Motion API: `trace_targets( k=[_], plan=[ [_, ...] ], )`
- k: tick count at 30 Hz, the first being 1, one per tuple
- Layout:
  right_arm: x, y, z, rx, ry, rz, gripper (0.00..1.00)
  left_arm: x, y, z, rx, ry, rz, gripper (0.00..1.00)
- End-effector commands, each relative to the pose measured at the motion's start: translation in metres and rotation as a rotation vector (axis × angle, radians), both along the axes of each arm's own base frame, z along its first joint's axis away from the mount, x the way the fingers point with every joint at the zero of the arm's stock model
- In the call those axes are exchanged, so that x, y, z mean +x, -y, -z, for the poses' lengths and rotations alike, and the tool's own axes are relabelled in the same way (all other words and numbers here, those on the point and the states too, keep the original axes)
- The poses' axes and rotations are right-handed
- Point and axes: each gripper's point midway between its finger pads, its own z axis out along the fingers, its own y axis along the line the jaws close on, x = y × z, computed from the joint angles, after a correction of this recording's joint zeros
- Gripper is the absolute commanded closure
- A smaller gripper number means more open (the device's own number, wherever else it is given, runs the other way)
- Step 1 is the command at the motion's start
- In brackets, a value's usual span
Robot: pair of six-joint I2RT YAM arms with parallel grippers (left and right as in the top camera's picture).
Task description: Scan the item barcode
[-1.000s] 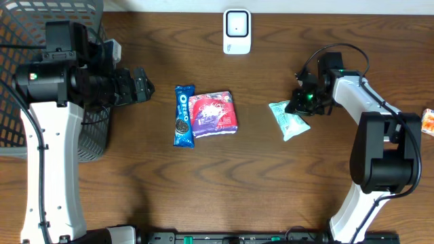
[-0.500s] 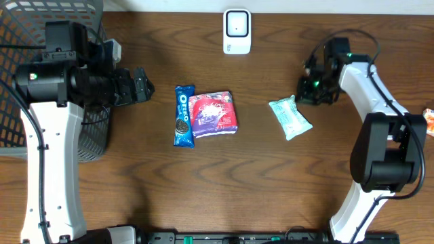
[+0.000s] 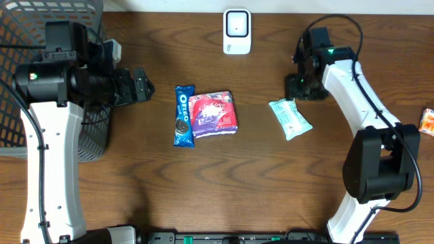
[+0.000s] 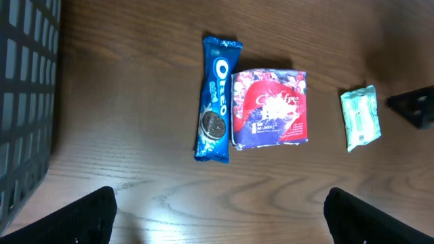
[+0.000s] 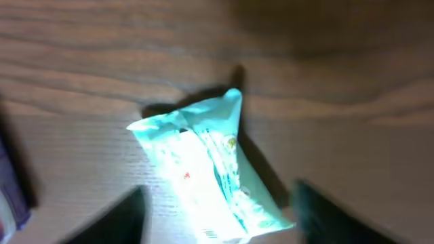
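Note:
A mint-green packet (image 3: pixel 290 118) lies flat on the wooden table, right of centre. My right gripper (image 3: pixel 297 88) hovers just behind its far end, open and holding nothing. In the right wrist view the packet (image 5: pixel 203 173) lies below and between my spread, blurred fingers (image 5: pixel 115 217). A white barcode scanner (image 3: pixel 237 30) stands at the table's far edge. My left gripper (image 3: pixel 140 85) is open and empty at the left, well short of a blue Oreo pack (image 3: pixel 183 115) and a red-purple packet (image 3: pixel 214 113). The left wrist view shows the Oreo pack (image 4: pixel 217 98), the red packet (image 4: pixel 270 108) and the mint packet (image 4: pixel 359 118).
A dark wire basket (image 3: pixel 20 27) stands at the far left, under my left arm, and its mesh (image 4: pixel 20 102) fills the left wrist view's left edge. A small orange item (image 3: pixel 427 122) lies at the right edge.
My right gripper opened and drew back from the mint-green packet toward the table's far side. The packet stays on the table. The left arm has not moved.

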Motion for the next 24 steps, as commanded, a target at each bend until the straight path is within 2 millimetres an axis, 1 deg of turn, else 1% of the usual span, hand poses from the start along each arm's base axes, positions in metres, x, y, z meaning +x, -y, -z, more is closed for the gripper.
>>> trace_targets(
  k=[1,2,5,6,8,9,13,14,15,16,18,21,24],
  plan=[
    [-0.019,0.000,0.030,0.010,-0.083,-0.023,0.10,0.000,0.000,0.001,0.010,0.000,0.011,0.02],
    [-0.023,0.000,0.035,0.008,-0.091,-0.024,0.08,0.000,0.000,0.001,0.010,0.000,0.011,0.02],
    [-0.029,0.001,0.048,0.017,-0.102,-0.026,0.09,0.001,0.000,0.001,0.010,0.001,0.011,0.02],
    [-0.030,0.000,0.051,0.033,-0.101,-0.023,0.13,0.001,0.000,0.001,0.010,0.001,0.011,0.02],
    [-0.030,-0.001,0.056,0.070,-0.094,-0.017,0.26,0.000,0.000,0.001,0.010,0.000,0.011,0.02],
    [-0.030,-0.002,0.059,0.097,-0.089,-0.011,0.30,0.001,0.000,0.001,0.010,0.001,0.011,0.02],
    [-0.032,-0.008,0.069,0.227,-0.079,-0.004,0.32,0.000,0.000,0.001,0.010,0.000,0.011,0.02],
    [-0.034,-0.009,0.072,0.252,-0.079,0.002,0.37,0.000,0.000,0.001,0.010,0.000,0.011,0.02],
    [-0.035,-0.008,0.075,0.267,-0.078,0.008,0.48,0.000,0.000,0.001,0.010,0.000,0.011,0.02],
    [-0.038,-0.006,0.080,0.276,-0.079,0.017,0.72,0.001,0.000,0.001,0.010,0.001,0.011,0.02],
    [-0.040,-0.003,0.083,0.278,-0.082,0.040,0.99,0.001,0.000,0.001,0.010,0.001,0.011,0.02],
    [-0.038,0.001,0.083,0.280,-0.079,0.064,0.99,0.001,0.000,0.001,0.010,0.001,0.011,0.02],
    [-0.027,0.006,0.073,0.281,-0.056,0.080,0.99,0.000,0.000,0.001,0.010,0.000,0.011,0.02]
  ],
)
